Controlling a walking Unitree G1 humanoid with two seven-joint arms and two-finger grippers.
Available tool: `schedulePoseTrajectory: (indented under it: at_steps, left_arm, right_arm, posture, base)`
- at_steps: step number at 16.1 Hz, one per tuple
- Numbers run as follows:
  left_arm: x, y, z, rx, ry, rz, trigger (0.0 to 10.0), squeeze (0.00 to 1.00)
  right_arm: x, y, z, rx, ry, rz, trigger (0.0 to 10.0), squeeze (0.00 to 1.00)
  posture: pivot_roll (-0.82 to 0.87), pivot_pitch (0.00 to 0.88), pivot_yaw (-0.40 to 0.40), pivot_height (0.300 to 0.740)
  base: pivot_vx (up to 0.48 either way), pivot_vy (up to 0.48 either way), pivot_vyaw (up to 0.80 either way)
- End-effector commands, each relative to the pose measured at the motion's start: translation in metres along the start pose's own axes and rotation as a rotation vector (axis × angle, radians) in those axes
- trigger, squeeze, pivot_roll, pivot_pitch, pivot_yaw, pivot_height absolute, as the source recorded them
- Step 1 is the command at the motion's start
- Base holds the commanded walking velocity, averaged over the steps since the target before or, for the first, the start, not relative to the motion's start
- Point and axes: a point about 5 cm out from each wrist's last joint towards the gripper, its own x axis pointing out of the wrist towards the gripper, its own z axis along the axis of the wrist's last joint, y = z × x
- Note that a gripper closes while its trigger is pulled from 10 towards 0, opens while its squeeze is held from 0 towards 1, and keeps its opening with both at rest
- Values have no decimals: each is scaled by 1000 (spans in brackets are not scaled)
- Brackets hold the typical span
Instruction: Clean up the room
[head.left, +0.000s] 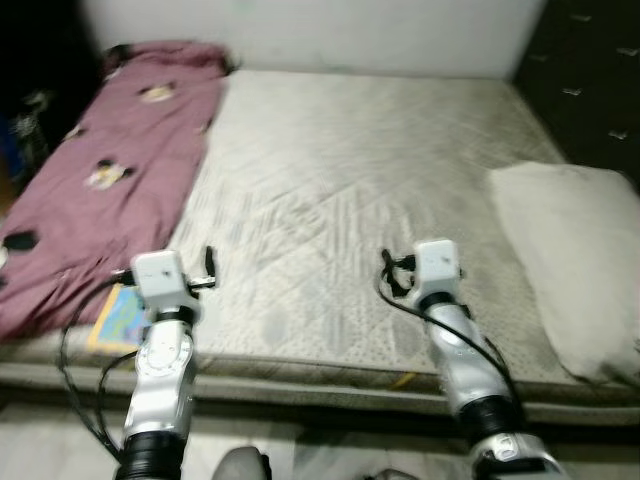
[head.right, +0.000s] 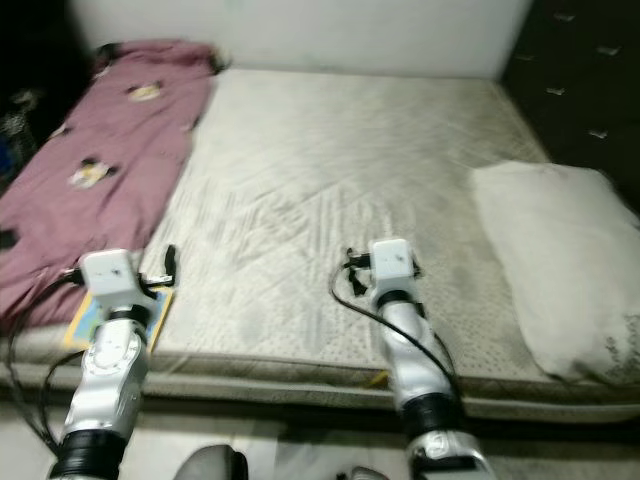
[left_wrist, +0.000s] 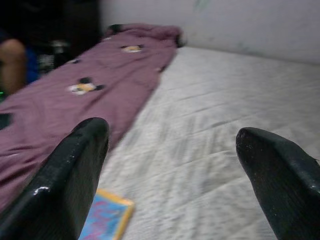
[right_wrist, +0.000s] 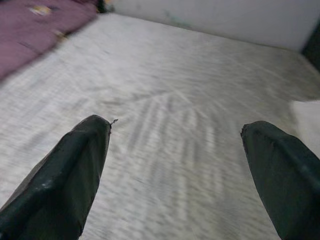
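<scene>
Both grippers hover spread wide and empty over the bed (head.left: 330, 190). Just below the left gripper (left_wrist: 170, 165) lies a colourful book (left_wrist: 107, 220), with a purple blanket (head.left: 110, 170) beside it. A pillow (head.left: 580, 260) rests to the right of the right gripper (right_wrist: 175, 165).

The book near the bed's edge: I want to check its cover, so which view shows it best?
The left eye view: the book lies on the bed, partly behind the left arm. The right eye view shows it on both sides of the arm. The left wrist view catches one blurred corner beside the left gripper.
</scene>
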Motion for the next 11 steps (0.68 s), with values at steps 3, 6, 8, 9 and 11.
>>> schedulePoseTrajectory:
  at_steps: [3,6,8,9,11]
  left_arm:
    - [1,-4,1,-7,4,-11,10000,0]
    - [1,-5,1,-4,2,-17,10000,0]
    - [1,-5,0,-6,2,-17,10000,0]
    - [1,-5,0,-6,2,-17,10000,0]
    - [1,-5,0,-6,1,-18,10000,0]
  right_arm:
    - [0,-8,0,-4,2,-19,10000,0]
    - [0,-7,0,-8,3,-18,10000,0]
    - [0,-7,0,-9,4,-15,10000,0]
    - [0,-7,-1,-10,5,-14,10000,0]
    - [0,-7,-1,-9,7,-12,10000,0]
  posture:
    - [-41,0,18,740]
    - [-39,0,16,740]
    - [-39,0,14,740]
    - [-39,0,13,740]
    - [-38,0,13,740]
  base:
    - [0,480,0]
    - [0,480,0]
    - [0,480,0]
    - [0,480,0]
    - [0,480,0]
